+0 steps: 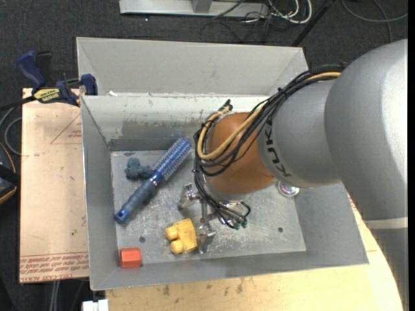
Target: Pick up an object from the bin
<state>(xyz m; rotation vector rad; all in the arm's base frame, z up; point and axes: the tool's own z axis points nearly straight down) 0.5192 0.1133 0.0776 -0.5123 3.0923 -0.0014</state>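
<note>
Grey metal bin [272, 235] across centre of frame, floor pale and scuffed. A few loose things inside, mostly on left and lower parts of floor.

Arm [363, 122] in from right of frame, big and grey, covering upper right part of bin. Orange cover [237, 157] at wrist, centre of frame. Yellow and black cables [211, 141] looped over its left side, running back up along arm.

Gripper [202, 229] below cover, lower centre of frame, pointed down and low over floor. Metal tip against right edge of yellow piece [179, 234]; touching or just beside, cannot tell which. Jaws apart or together: cannot tell, with metal parts and thin wires crowded there.

Yellow piece: small and lumpy, two rounded knobs on its left side. Flat on floor, lower centre of frame, just left of gripper. Nearest thing to gripper.

Brush [154, 179]: blue, long, lying on a diagonal. Bristle head toward upper right, close to cover; handle end toward lower left. Up and left of gripper, apart from yellow piece.

Teal lump [135, 168]: small, dull, just left of brush's middle, on upper left part of floor. Touching brush or not: unclear.

Orange cube [130, 258]: lower left corner of floor, near front wall. Well apart from yellow piece and gripper.

Silver disc [288, 189]: small and round, right of centre, showing from under arm, partly hidden. Kind not clear.
</note>
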